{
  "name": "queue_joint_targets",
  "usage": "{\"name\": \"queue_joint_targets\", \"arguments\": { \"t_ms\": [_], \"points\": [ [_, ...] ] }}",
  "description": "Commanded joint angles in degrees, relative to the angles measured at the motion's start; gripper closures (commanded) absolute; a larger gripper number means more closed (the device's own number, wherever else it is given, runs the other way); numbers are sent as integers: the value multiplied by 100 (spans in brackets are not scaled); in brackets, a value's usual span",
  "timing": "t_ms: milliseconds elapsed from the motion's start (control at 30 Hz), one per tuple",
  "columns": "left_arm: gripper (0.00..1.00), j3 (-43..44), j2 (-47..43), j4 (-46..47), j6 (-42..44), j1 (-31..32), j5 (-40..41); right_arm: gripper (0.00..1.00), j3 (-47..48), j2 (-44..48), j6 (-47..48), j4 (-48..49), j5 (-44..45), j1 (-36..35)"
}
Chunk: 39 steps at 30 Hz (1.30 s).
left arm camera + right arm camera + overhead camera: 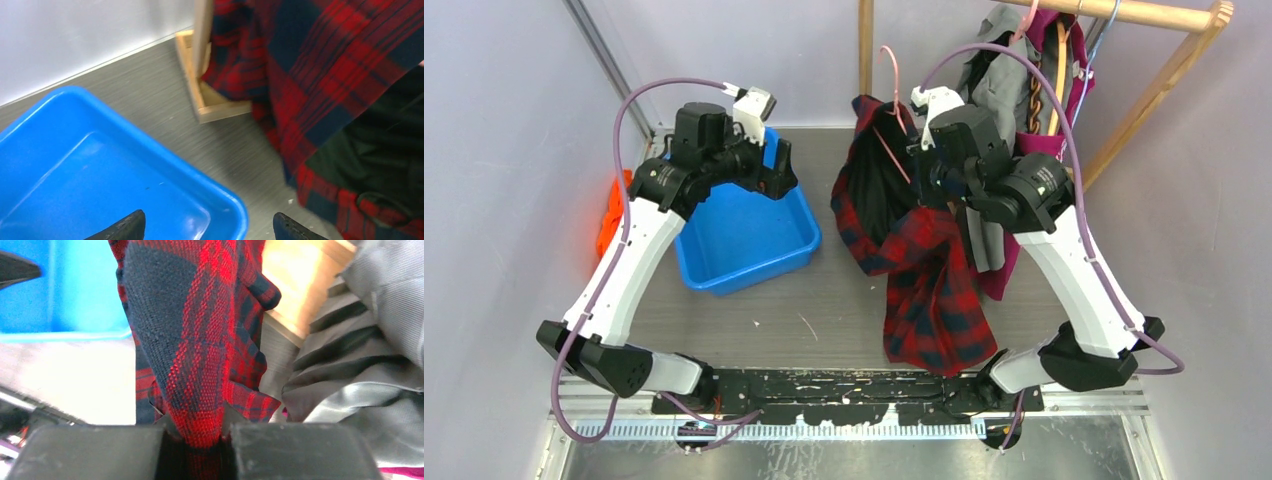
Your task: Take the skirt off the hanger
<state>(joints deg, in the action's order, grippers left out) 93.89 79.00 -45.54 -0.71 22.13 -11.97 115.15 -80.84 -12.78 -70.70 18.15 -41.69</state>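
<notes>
The skirt (924,270) is red and navy plaid and droops from the middle of the table's back down toward the front. A pink hanger (893,88) sticks up from its dark open waist. My right gripper (936,190) is shut on a fold of the skirt (195,355), and the cloth is pinched between its jaws (195,435). My left gripper (781,178) hangs open over the right corner of the blue bin (100,165). Nothing lies between its fingertips (207,230), and the skirt (325,75) is off to its right.
A wooden clothes rack (1164,70) stands at the back right with a grey garment (360,365) and magenta clothes on it. Its foot (210,100) rests on the table beside the bin. An orange cloth (612,215) lies at the left wall.
</notes>
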Motion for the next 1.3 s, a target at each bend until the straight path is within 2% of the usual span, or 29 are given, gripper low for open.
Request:
{"name": "queue_joint_targets", "arguments": {
  "t_ms": [0, 67, 167, 400, 767, 933, 1067, 1133, 1167, 1200, 1233, 1267],
  "points": [
    [8, 368, 10, 523, -325, 99, -1081, 99, 855, -148, -16, 131, -959, -139],
    [7, 384, -12, 647, -398, 138, -1260, 99, 916, -226, -11, 250, -1083, -185],
    [0, 349, -177, 905, -543, 158, -1683, 99, 789, -301, 55, 520, -1181, -183],
    [1, -83, -819, 1731, -739, 160, -1749, 99, 972, -644, 141, 756, -1548, -208],
    [2, -522, -668, 1946, -945, 162, -1686, 99, 1518, -900, 205, 706, -1749, -260],
    [4, -825, -348, 2143, -977, 164, -1565, 99, 1660, -934, 208, 632, -1765, -274],
    [7, -717, -87, 2216, -1064, 177, -1480, 99, 1629, -942, 159, 632, -1871, -302],
    [14, -631, 44, 2250, -1052, 182, -1450, 99, 1624, -931, 153, 636, -1885, -314],
    [25, -569, 112, 2240, -1022, 187, -1438, 99, 1632, -926, 157, 636, -1893, -313],
    [40, -494, 173, 2211, -979, 196, -1416, 99, 1630, -925, 153, 636, -1891, -313],
    [61, -397, 242, 2151, -935, 195, -1372, 99, 1633, -925, 153, 644, -1900, -313],
    [92, -311, 307, 2077, -908, 195, -1261, 99, 1645, -925, 157, 645, -1915, -313]
  ]
}}
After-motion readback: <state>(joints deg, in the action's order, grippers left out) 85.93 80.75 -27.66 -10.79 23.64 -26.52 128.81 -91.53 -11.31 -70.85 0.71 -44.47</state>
